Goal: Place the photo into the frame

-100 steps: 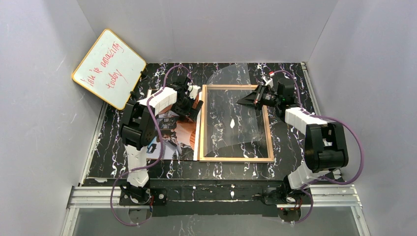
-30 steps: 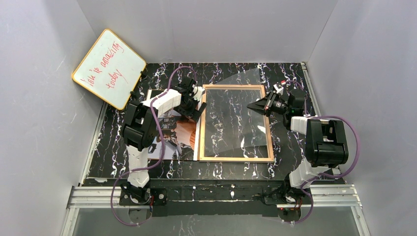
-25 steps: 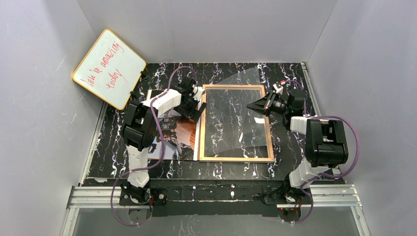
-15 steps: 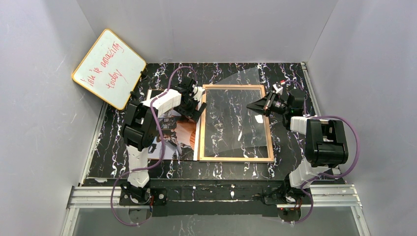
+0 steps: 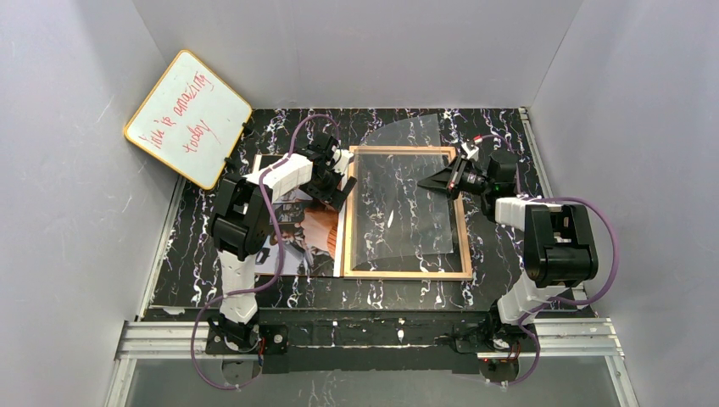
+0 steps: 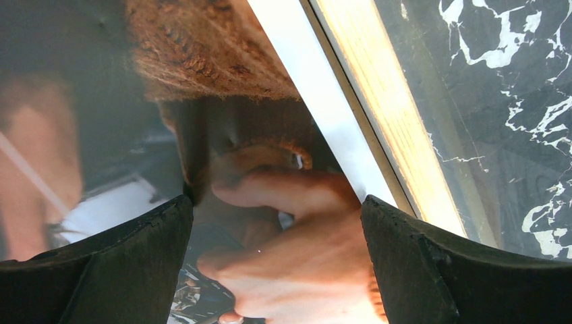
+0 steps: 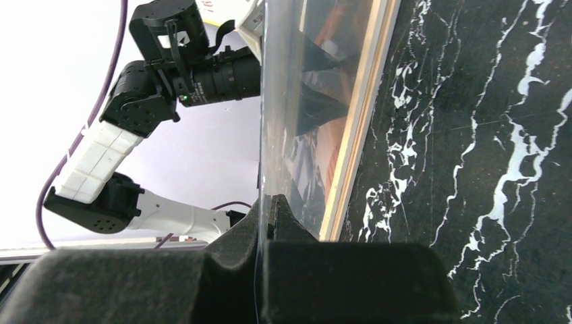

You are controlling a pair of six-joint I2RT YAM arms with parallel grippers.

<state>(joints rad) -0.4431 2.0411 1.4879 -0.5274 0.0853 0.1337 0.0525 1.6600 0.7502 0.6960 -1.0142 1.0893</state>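
Overhead view of a black marble-patterned table (image 5: pixel 195 254) with two robot arms. The frame (image 5: pixel 407 275) is laid flat at the centre of the table, tan wood side up. The photo (image 5: pixel 318 233) is laid picture side up at 9 o'clock of the frame, just beside its left rail and outside it, partly hidden under the left arm.

The left gripper (image 5: pixel 333 191) is held over the photo's right edge, next to the frame's left rail, with its jaws spread wide and nothing between them. In the left wrist view, the left gripper (image 6: pixel 270 263) is seen just above the photo (image 6: pixel 270 223), with the wooden rail of the frame (image 6: pixel 384 115) at 2 o'clock.

The right gripper (image 5: pixel 424 181) is placed at 2 o'clock of the frame, clenched on a clear plastic sheet (image 5: pixel 398 220). The sheet's near edge is seen inside the frame, while its far right part is lifted and curled upward. In the right wrist view, the sheet (image 7: pixel 280 101) is pinched edge-on in the right gripper (image 7: pixel 266 206), beside the frame (image 7: pixel 361 121).

A yellow-rimmed whiteboard (image 5: pixel 188 119) with red writing is leaned against the wall at 10 o'clock.
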